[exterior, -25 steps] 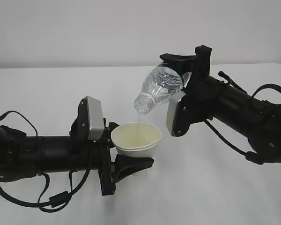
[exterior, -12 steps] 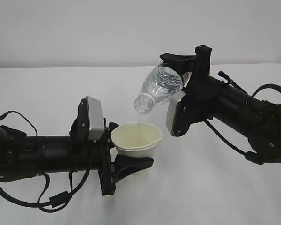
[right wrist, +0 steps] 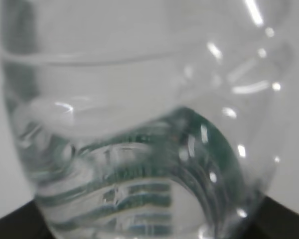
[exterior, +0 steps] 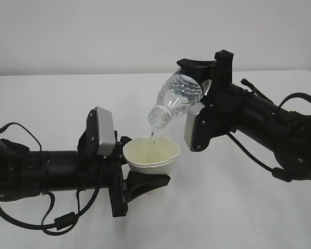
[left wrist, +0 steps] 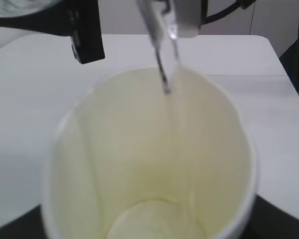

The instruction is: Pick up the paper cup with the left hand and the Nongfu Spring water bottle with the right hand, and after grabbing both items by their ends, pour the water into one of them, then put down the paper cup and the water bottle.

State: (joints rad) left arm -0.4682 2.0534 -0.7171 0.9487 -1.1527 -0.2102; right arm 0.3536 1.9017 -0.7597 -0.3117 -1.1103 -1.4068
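Observation:
A white paper cup [exterior: 151, 154] with a cream inside is held above the table in my left gripper [exterior: 140, 166], which is shut on its lower body. In the left wrist view the paper cup [left wrist: 149, 164] fills the frame. My right gripper [exterior: 199, 78] is shut on the base end of the clear Nongfu Spring water bottle [exterior: 179, 98], tipped with its open mouth down-left just over the cup's rim. A thin stream of water [left wrist: 170, 59] falls from the mouth into the cup. The right wrist view shows only the bottle [right wrist: 139, 139] close up, with green label showing through.
The white table [exterior: 238, 207] spreads under both arms, ending at a pale wall behind. Black cables hang from the left arm [exterior: 41, 171] and the right arm [exterior: 269, 124]. Nothing else stands on the table.
The bottle has tipped slightly further, its mouth now closer over the cup. The stream thinned half a second ago and runs again. Both arms otherwise hold still.

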